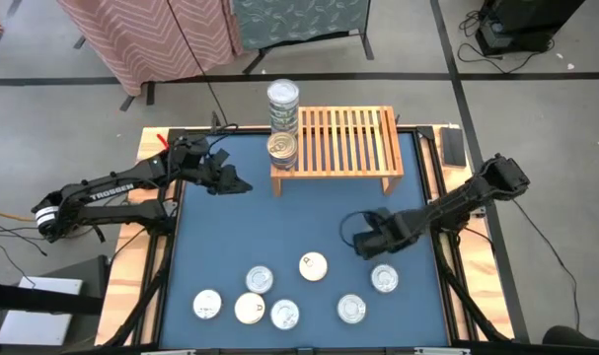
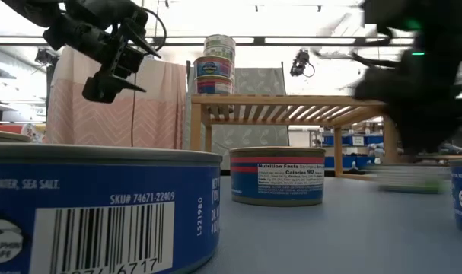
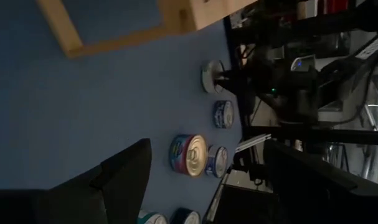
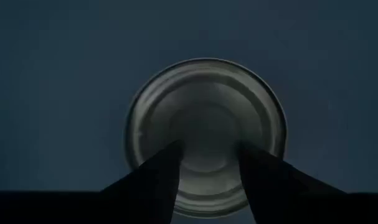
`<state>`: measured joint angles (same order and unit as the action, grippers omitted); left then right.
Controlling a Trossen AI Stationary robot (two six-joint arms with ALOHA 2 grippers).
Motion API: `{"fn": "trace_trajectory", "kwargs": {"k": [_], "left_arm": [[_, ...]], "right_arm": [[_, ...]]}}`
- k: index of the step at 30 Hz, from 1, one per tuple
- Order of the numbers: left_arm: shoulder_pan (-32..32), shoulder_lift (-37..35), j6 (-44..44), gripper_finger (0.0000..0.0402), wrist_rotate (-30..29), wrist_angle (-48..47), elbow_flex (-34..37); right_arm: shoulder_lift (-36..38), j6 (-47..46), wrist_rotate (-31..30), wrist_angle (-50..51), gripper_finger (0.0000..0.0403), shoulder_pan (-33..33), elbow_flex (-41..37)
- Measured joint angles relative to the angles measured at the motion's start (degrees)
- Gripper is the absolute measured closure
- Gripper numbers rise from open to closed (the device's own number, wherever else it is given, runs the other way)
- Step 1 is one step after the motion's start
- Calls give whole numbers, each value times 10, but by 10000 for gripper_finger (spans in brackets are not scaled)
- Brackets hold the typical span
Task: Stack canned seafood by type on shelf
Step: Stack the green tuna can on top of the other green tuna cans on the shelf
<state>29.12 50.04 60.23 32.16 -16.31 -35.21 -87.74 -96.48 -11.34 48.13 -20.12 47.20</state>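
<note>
While left claw point(image 1: 230, 182) gapes | right claw point(image 4: 207, 180) astride round ribbed silver tin point(image 4: 206, 112)

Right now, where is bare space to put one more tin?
Free: most of the shelf slats right of the tin stacks, and the blue mat between shelf and loose tins. Crowded: that front row, where the right pincer hangs.
</note>
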Motion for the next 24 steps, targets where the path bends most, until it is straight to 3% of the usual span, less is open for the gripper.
{"fn": "trace_trajectory", "kwargs": {"k": [2, 4, 11, 17, 24], "left_arm": [[0, 0, 0, 90, 1, 3, 0], [0, 0, -1, 90, 4, 6, 0], [-3, 7, -28, 90, 1, -30, 0], [-19, 13, -33, 90, -6, -40, 0], [-84, 13, -51, 90, -3, -53, 0]], "right_arm": [[-3, 99, -65, -127, 232, 26, -1], [-9, 170, -80, -204, 234, 56, -2], [-24, 380, -24, -406, 240, 127, 7], [-23, 397, -59, -254, 253, 134, 39], [-23, 366, -96, -200, 260, 128, 39]]}}
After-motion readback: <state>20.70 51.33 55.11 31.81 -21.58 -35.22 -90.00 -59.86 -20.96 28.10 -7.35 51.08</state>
